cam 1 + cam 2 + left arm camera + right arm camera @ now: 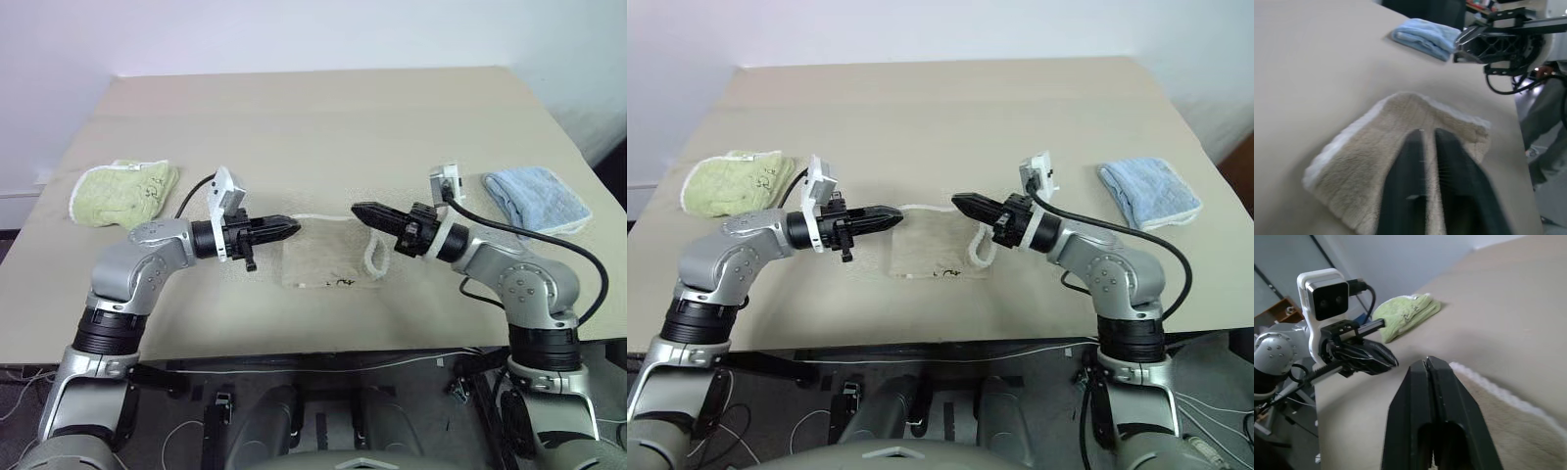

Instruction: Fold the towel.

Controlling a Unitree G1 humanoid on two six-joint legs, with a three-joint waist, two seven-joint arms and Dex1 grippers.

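Note:
The towel (328,259) lies folded into a small beige rectangle near the table's front edge, with white corded edging (373,257) along its right side and a small dark mark (340,283) at its front. My left gripper (292,228) hovers over the towel's left edge, pointing right, shut and holding nothing. Opposite it, my right gripper (358,211) points left above the towel's right edge, also shut and holding nothing. The two tips face each other a short way apart. In the left wrist view the towel (1376,147) lies beneath my fingers (1410,161).
A small light-green folded towel (123,191) lies at the table's left. At the right lies a small light-blue folded towel (537,199). The tan table (313,127) stretches back behind the towel; its front edge runs just in front of the towel.

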